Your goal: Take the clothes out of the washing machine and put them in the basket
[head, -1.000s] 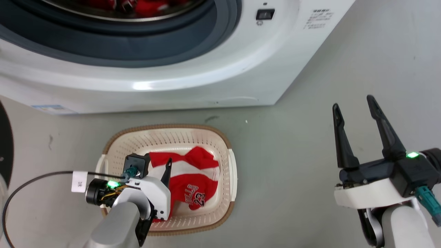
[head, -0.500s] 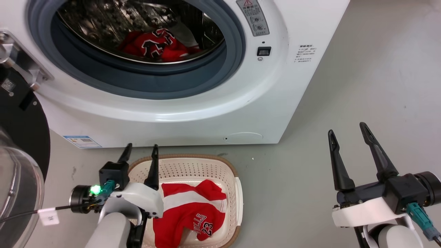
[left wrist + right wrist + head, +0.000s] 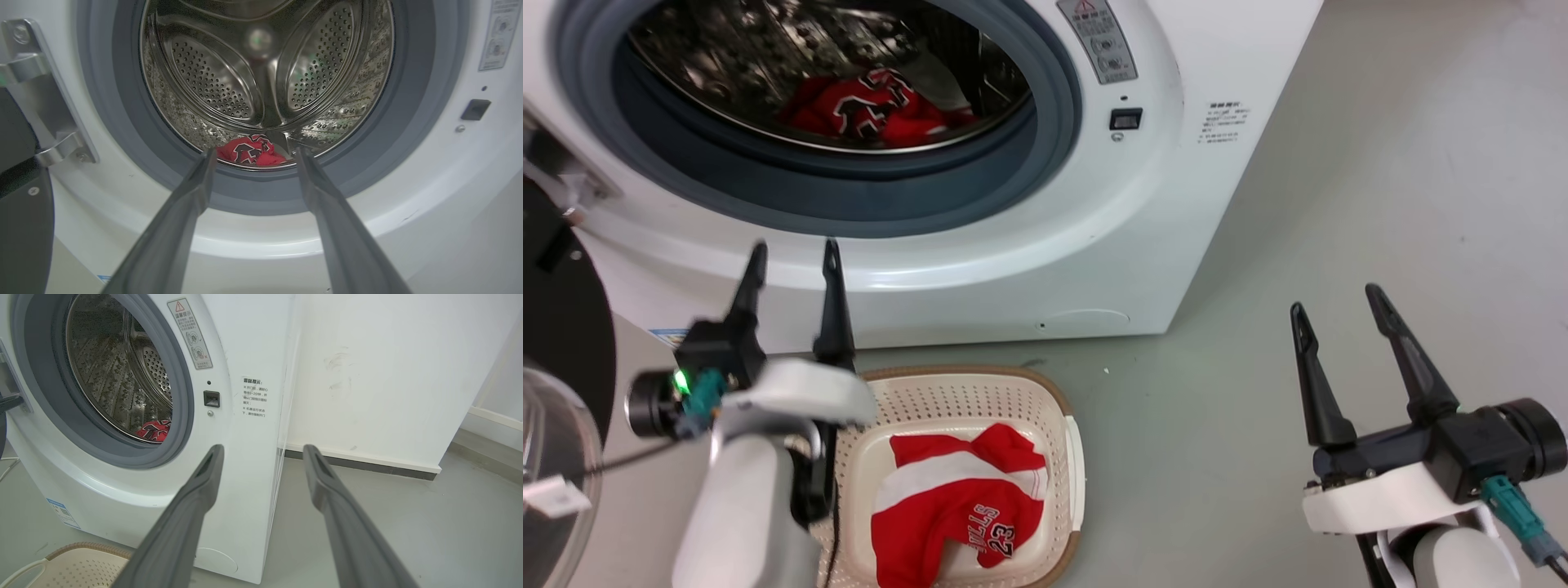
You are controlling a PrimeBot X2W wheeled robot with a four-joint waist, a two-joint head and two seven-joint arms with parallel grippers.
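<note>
Low in the perforated drum (image 3: 212, 81) of the washing machine (image 3: 1029, 261), behind the grey gasket (image 3: 1054, 122), a crumpled red garment (image 3: 866, 110) lies against the steel, while a white-banded red garment (image 3: 956, 506) with lettering lies in the basket (image 3: 964, 400) on the floor (image 3: 1241, 269) just in front of the machine. By the basket's left rim the left gripper (image 3: 795, 253) points toward the drum, its fingers parted and nothing between them; well to the right, over the grey floor, the right gripper (image 3: 1335, 296) hovers with fingers spread wide and likewise empty.
</note>
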